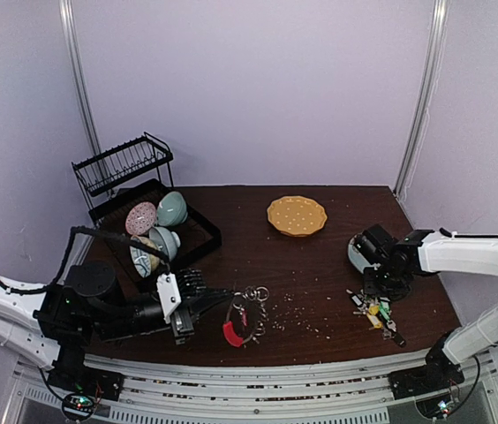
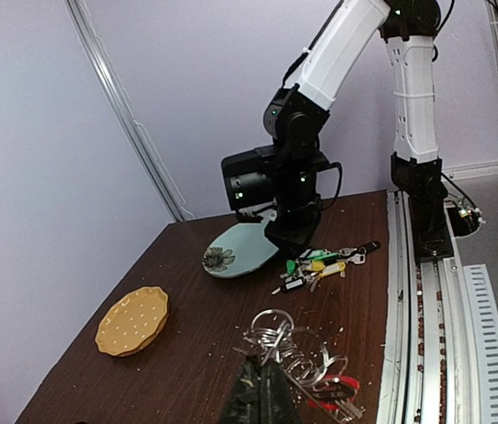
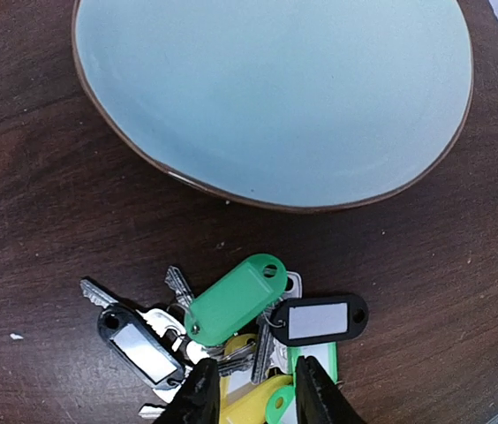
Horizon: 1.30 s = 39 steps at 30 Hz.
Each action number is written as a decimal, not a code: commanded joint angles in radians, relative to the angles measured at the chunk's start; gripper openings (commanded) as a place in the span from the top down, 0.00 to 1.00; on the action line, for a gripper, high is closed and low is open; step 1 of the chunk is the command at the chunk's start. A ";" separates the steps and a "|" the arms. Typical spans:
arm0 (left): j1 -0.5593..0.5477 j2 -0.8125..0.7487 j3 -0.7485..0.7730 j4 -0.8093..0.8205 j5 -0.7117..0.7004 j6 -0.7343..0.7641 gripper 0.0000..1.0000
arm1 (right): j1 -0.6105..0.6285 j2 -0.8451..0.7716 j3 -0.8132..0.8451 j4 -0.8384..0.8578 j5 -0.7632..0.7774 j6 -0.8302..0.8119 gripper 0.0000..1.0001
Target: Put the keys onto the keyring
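Note:
The keyring (image 1: 244,319) hangs above the front part of the table, a red arc with many silver loops (image 2: 295,346). My left gripper (image 2: 262,378) is shut on one of its loops at the near side; in the top view the left gripper (image 1: 221,306) sits just left of the ring. The keys (image 1: 374,311) lie in a heap at the right, with green, yellow and black tags (image 3: 236,300). My right gripper (image 3: 258,393) hangs low over the heap, open, its fingers straddling a yellow tag and a silver key without pinching them. From the left wrist the keys (image 2: 324,263) show below that arm.
A light blue plate (image 3: 275,97) lies just behind the keys. A yellow dotted plate (image 1: 297,215) sits mid-table at the back. A black dish rack (image 1: 134,190) with bowls stands at the back left. Crumbs (image 1: 306,314) are scattered between ring and keys.

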 commanded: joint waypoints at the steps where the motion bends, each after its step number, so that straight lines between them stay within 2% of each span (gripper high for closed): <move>1: 0.012 -0.032 0.004 0.075 -0.011 -0.024 1.00 | 0.000 -0.021 -0.043 0.065 0.007 0.087 0.68; 11: 0.015 -0.029 0.006 0.075 -0.002 -0.001 1.00 | -0.002 0.037 -0.076 0.148 -0.004 0.083 0.70; 29: 0.016 -0.030 0.016 0.067 -0.006 0.042 1.00 | 0.005 0.047 -0.127 0.162 -0.059 0.092 0.76; 33: 0.016 -0.031 0.014 0.071 -0.008 0.044 1.00 | 0.006 0.048 -0.126 0.166 -0.047 0.088 0.87; 35: 0.017 -0.033 0.016 0.069 -0.007 0.043 1.00 | 0.006 0.047 -0.125 0.167 -0.059 0.087 0.88; 39: 0.016 -0.036 0.011 0.073 -0.013 0.041 1.00 | 0.011 0.043 -0.118 0.158 -0.064 0.081 0.97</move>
